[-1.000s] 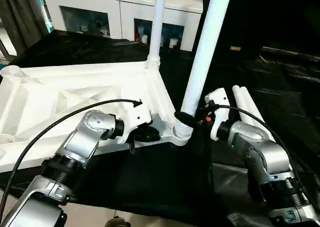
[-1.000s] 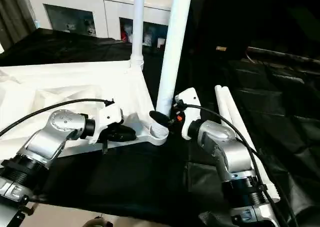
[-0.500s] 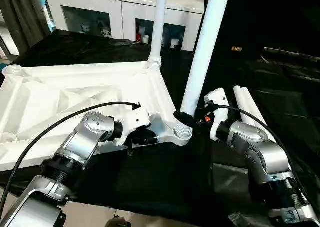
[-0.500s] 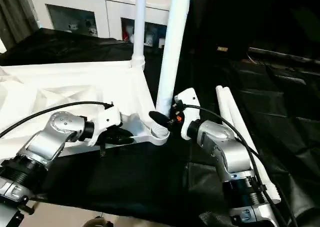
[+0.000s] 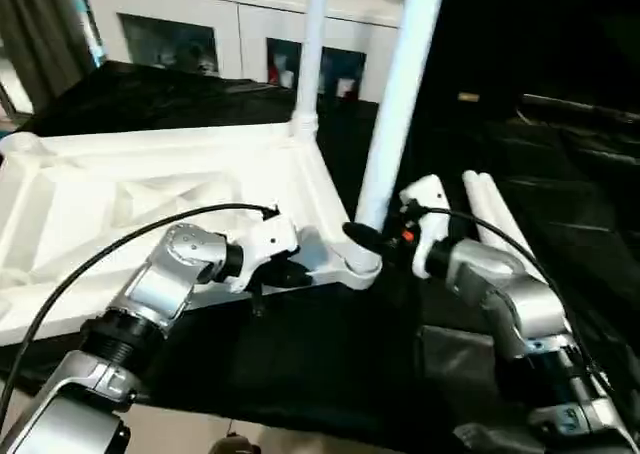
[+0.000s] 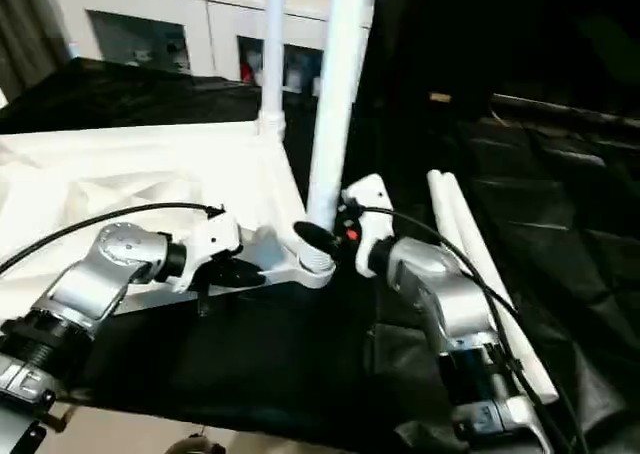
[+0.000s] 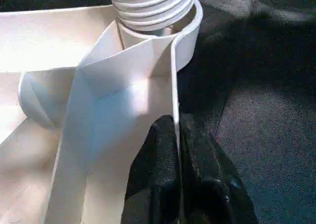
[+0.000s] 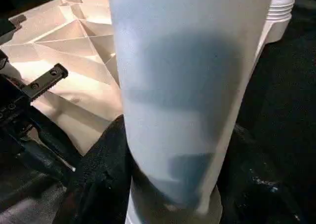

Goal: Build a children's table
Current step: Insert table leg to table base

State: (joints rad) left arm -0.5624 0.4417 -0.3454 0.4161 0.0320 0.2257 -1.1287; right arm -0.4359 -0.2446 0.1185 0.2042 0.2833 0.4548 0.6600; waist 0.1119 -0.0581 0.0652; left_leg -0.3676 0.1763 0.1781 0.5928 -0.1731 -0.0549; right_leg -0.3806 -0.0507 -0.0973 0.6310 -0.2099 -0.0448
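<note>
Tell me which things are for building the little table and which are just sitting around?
For the job:
- white tabletop, upside down
- leg held by the right gripper
- far leg standing in its corner
- two spare legs lying down
- left gripper pinching the tabletop's rim

Just around:
- black cloth
- white cabinet

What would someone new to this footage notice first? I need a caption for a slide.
Two white legs stand upright in the corner sockets of the upturned white tabletop, which lies on the black-draped work table. The right end effector grips the nearer leg just above its socket, and the left end effector is pinched shut on the tabletop's rim beside it.
</note>
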